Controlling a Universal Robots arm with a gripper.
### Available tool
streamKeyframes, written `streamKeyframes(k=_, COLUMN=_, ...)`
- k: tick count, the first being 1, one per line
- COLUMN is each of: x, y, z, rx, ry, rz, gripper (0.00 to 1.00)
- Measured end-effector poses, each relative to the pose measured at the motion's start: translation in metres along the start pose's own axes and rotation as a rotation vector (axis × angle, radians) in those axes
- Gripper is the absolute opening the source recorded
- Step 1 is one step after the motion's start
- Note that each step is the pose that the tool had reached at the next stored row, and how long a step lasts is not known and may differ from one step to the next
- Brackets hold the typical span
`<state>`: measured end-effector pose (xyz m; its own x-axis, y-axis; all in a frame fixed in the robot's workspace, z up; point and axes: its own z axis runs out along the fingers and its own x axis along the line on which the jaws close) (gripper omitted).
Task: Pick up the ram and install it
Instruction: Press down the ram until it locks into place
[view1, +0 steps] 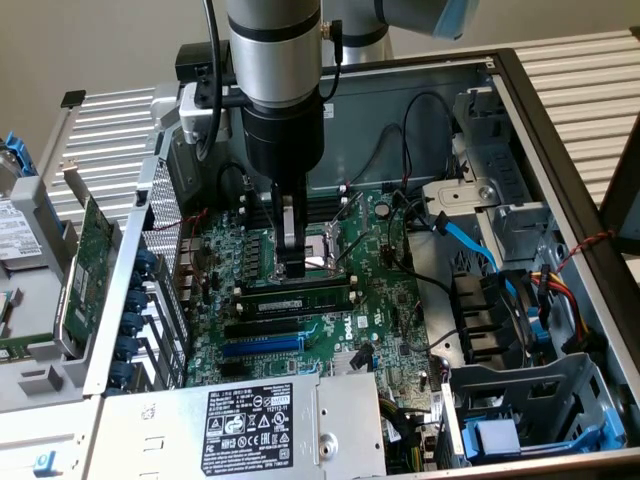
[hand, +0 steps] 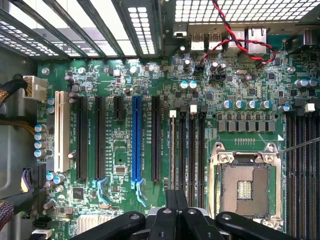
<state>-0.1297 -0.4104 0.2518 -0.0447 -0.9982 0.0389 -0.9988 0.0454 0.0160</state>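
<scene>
The hand (view1: 292, 262) reaches down into the open computer case (view1: 560, 150), fingers closed narrow, held above the ram (view1: 296, 297). The ram sits edge-up in a memory slot just near of the CPU socket (hand: 246, 186), on the green motherboard (view1: 390, 310), far of the blue expansion slot (hand: 136, 145).

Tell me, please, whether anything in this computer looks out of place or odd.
The processor socket sits bare, with no cooler over it, and a green expansion card stands outside the case at the exterior view's left. Nothing looks damaged.
</scene>
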Motion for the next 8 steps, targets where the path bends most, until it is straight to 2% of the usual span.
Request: streamKeyframes(k=8, x=0.0, y=0.0, z=0.0, rx=-0.0044, ry=-0.0022, rz=0.113, gripper=0.1)
